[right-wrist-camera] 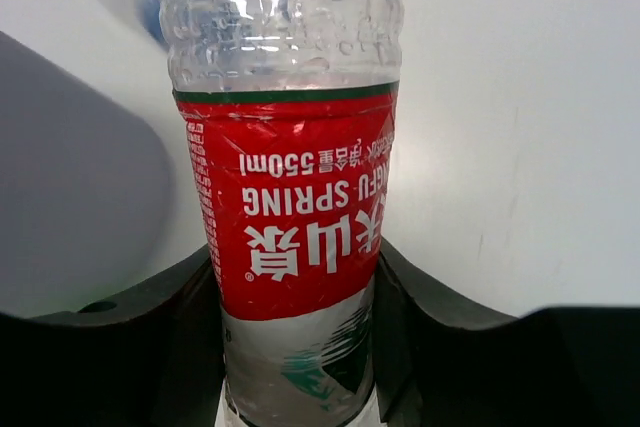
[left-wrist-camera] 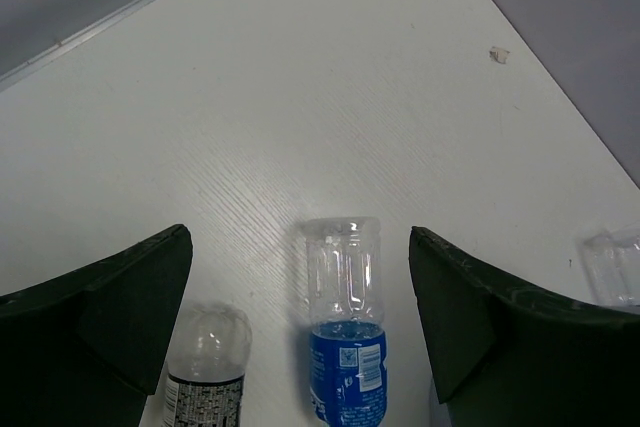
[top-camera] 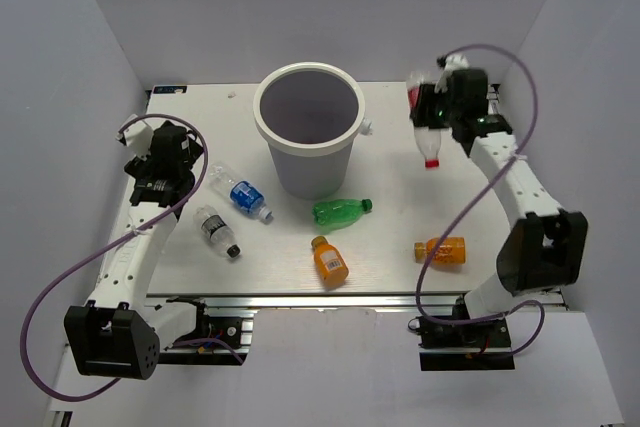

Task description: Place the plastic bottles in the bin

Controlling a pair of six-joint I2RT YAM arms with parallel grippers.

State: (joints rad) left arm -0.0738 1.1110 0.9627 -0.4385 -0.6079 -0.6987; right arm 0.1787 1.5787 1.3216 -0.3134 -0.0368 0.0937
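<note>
Red-label bottle (right-wrist-camera: 290, 247) clamped in the right tool (right-wrist-camera: 295, 282)! Blue-label bottle (left-wrist-camera: 345, 347) lies ahead of the spread left tool (left-wrist-camera: 300, 287), black-capped bottle (left-wrist-camera: 205, 367) beside it. Green bottle (top-camera: 340, 211), orange bottle (top-camera: 329, 259), second orange bottle (top-camera: 441, 250) and upright white bin (top-camera: 310, 172) sit between both tools.

A top camera looks down on the whole table (top-camera: 400, 162). Each wrist camera looks closely past its tool; the blue-label bottle (left-wrist-camera: 345, 347) ahead of the left tool (left-wrist-camera: 298, 247) shows in the left one.

The left arm (top-camera: 130, 247) reaches forward on its own side with the wrist tilted far from straight down, and the left gripper (left-wrist-camera: 300, 247) has its fingers spread wide (the pads touch nothing). The right arm (top-camera: 520, 187) stretches far forward, and the right gripper (right-wrist-camera: 295, 277) is clamped on the red-label bottle (right-wrist-camera: 290, 197).
</note>
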